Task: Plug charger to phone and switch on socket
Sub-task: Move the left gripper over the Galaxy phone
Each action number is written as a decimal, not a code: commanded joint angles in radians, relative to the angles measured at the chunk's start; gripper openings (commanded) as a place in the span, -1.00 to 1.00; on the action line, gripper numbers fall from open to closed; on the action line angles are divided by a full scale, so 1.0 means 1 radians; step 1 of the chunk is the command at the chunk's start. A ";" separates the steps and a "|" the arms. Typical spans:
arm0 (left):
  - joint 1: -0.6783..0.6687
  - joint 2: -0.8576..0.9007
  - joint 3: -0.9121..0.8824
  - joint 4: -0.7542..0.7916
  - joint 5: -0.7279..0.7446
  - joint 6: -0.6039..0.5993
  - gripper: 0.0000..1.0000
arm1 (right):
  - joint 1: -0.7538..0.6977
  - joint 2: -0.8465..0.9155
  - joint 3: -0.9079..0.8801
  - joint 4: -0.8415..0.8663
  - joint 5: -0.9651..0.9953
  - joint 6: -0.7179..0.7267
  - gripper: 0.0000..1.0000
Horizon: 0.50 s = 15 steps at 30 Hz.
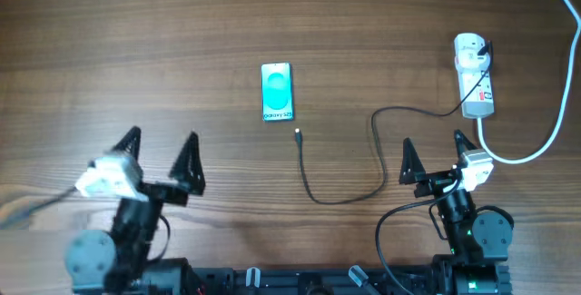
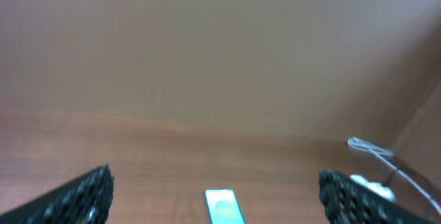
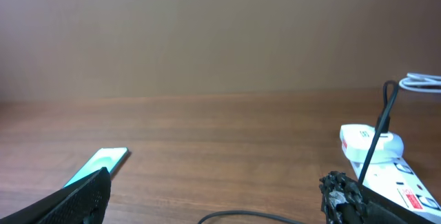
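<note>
Holding the left gripper (image 1: 162,137) and the right gripper (image 1: 434,141) with jaws apart and empty, we read everything from the phone (image 1: 277,92). Its long axis points away from us. The connector tip (image 1: 298,133) of the charger (image 1: 349,199) lies just short of its near end, roughly midway between our grippers. The socket (image 1: 474,77) lies well to the phone's right, nearer our right arm.

Phone (image 1: 277,92) flat on wooden table (image 1: 136,41), charger (image 1: 300,159) tip near it, apart, plug on socket (image 1: 474,82)
</note>
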 commanded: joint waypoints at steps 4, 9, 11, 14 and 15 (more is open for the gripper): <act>0.005 0.518 0.578 -0.409 0.033 -0.016 0.99 | 0.004 -0.005 -0.002 0.006 0.010 -0.012 1.00; 0.002 0.884 1.048 -0.799 0.032 -0.008 0.99 | 0.004 -0.005 -0.002 0.006 0.009 -0.012 0.99; -0.007 0.978 1.169 -0.911 0.032 -0.008 1.00 | 0.004 -0.005 -0.002 0.006 0.009 -0.012 0.99; -0.045 1.118 1.295 -1.052 0.033 -0.010 1.00 | 0.004 -0.005 -0.002 0.006 0.009 -0.012 0.99; -0.055 1.136 1.295 -1.066 0.033 -0.010 1.00 | 0.004 -0.005 -0.002 0.006 0.009 -0.013 0.99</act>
